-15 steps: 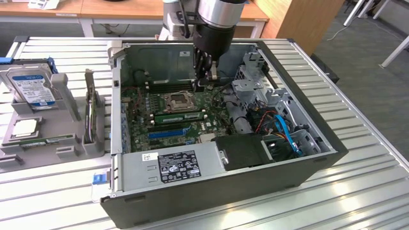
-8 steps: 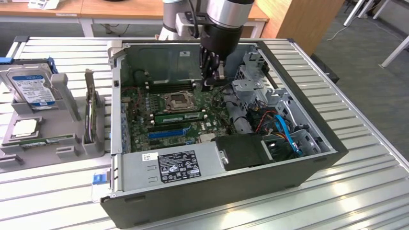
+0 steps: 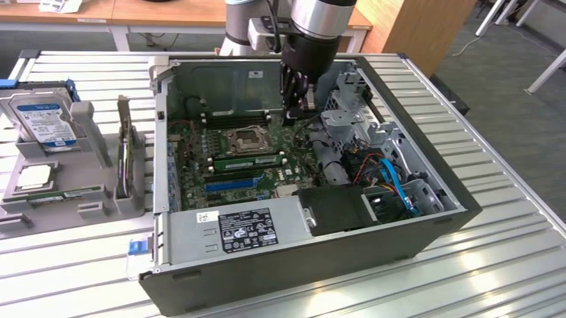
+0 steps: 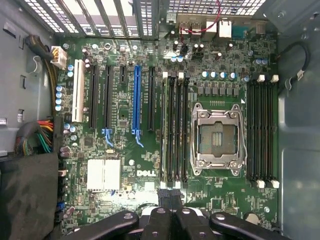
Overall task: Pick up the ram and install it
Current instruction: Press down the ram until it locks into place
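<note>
A: Tally on the motherboard (image 4: pixel 125 145)?
B: One blue expansion slot (image 4: pixel 136 97), one white slot (image 4: pixel 78 92), four black expansion slots (image 4: pixel 93 95), one processor socket (image 4: pixel 217 137), two memory-slot banks (image 4: pixel 262 130).
A: Elsewhere?
B: One hand (image 3: pixel 299 114), one computer case (image 3: pixel 354 258), one hard drive (image 3: pixel 44 122), one processor chip (image 3: pixel 36 175), one bench (image 3: pixel 513 265).

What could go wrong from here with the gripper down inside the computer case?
The shut gripper hangs low over the motherboard; if it drops, it might strike the memory slots or the empty processor socket. In the exterior view the drive cage stands close beside it, so a sideways move could catch.
</note>
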Robot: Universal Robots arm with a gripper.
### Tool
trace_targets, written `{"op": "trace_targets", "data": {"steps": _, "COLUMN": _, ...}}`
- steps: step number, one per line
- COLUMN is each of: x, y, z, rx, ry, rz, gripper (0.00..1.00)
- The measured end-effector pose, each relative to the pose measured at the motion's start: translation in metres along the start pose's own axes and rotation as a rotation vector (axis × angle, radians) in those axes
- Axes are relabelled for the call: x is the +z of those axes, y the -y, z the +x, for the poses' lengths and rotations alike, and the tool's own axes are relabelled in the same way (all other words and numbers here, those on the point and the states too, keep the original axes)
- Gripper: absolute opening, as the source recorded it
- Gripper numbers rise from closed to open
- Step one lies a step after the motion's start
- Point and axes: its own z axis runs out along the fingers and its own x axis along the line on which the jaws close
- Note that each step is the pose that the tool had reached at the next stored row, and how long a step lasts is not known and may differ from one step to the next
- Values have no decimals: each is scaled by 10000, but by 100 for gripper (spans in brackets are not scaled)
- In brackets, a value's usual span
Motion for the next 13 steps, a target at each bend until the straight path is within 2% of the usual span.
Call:
{"op": "trace_targets", "data": {"steps": 4, "x": 20, "y": 1, "z": 1, "rx": -1, "ry": -1, "rz": -1, "gripper": 10}}
{"op": "trace_targets", "data": {"steps": 13, "x": 128, "y": 9, "z": 3, "rx": -1, "ry": 0, "rz": 0, "gripper": 10}}
